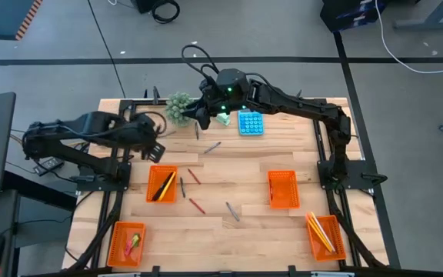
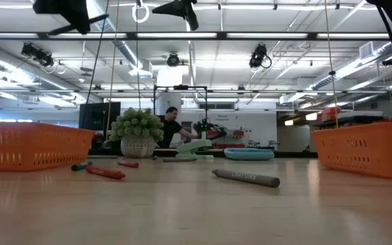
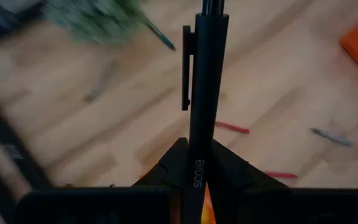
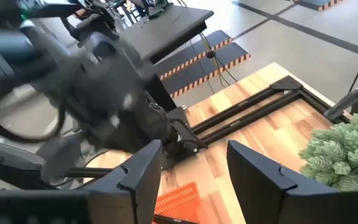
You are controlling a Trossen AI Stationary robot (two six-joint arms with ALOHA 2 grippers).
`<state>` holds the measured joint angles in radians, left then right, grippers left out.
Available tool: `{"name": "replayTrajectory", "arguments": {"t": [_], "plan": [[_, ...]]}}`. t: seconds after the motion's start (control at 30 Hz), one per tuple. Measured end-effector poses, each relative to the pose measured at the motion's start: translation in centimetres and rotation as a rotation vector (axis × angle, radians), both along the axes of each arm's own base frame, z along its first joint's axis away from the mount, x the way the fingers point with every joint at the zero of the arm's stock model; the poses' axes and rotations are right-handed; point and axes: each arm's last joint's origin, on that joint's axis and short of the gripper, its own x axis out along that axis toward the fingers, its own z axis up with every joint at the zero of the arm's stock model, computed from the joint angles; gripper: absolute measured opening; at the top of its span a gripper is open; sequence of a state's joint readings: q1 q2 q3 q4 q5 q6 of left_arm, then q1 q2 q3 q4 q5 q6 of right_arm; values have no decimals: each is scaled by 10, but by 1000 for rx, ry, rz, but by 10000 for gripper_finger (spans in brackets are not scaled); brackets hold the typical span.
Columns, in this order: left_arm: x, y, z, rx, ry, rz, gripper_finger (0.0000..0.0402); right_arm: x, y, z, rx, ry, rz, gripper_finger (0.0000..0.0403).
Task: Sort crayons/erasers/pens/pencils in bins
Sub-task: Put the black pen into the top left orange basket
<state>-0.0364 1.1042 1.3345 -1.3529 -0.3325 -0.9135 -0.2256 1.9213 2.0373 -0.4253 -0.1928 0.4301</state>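
My left gripper [image 1: 157,148] hangs above the table's left side, over an orange bin [image 1: 162,183] that holds dark pens and a yellow stick, and it is shut on a black pen [image 3: 205,74]. My right gripper [image 1: 202,115] is open at the far middle, beside the small plant [image 1: 180,108], with nothing between its fingers [image 4: 143,174]. Two red crayons [image 1: 194,176] [image 1: 197,205] and loose pens [image 1: 212,147] [image 1: 232,211] lie flat on the wood. Another bin [image 1: 127,242] holds small erasers, a third [image 1: 326,236] holds yellow pencils, and a fourth [image 1: 283,188] stands right of the middle. My left gripper pinches the black pen between its two fingers [image 3: 178,163] at the printed part of the barrel [image 3: 199,171]. The pen runs across the fingers and sticks out past them, clip end up toward the wrist camera. It is lifted clear of the table, above the orange bin.
A blue calculator [image 1: 251,122] and a mint-green block [image 1: 223,118] sit at the far middle near the plant. Black frame rails [image 1: 118,181] run along both sides of the table. A person [image 2: 171,126] works at a bench beyond the far edge.
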Motion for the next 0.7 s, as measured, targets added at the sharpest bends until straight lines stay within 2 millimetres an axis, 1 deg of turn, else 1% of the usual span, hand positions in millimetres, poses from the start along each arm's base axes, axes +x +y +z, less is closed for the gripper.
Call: {"name": "replayTrajectory", "arguments": {"t": [0.07,0.2,0.3,0.37,0.53,0.6,0.7], "plan": [[9,-2,-17,-54,-6,-24,46,0,0,0,3,1,7,188],[22,-6,-59,-156,3,-52,44,0,2,0,19,2,56,188],[26,-8,-87,-216,2,-49,45,-1,4,-3,54,31,123,188],[27,-11,-102,-240,-1,-47,47,-6,6,-6,85,79,186,188],[25,-20,-132,-266,6,-42,46,-21,12,-11,84,216,284,188],[24,-25,-141,-273,6,-41,45,-31,14,-10,67,270,301,188],[21,-29,-150,-279,14,-30,45,-43,17,-5,26,304,316,188]]}}
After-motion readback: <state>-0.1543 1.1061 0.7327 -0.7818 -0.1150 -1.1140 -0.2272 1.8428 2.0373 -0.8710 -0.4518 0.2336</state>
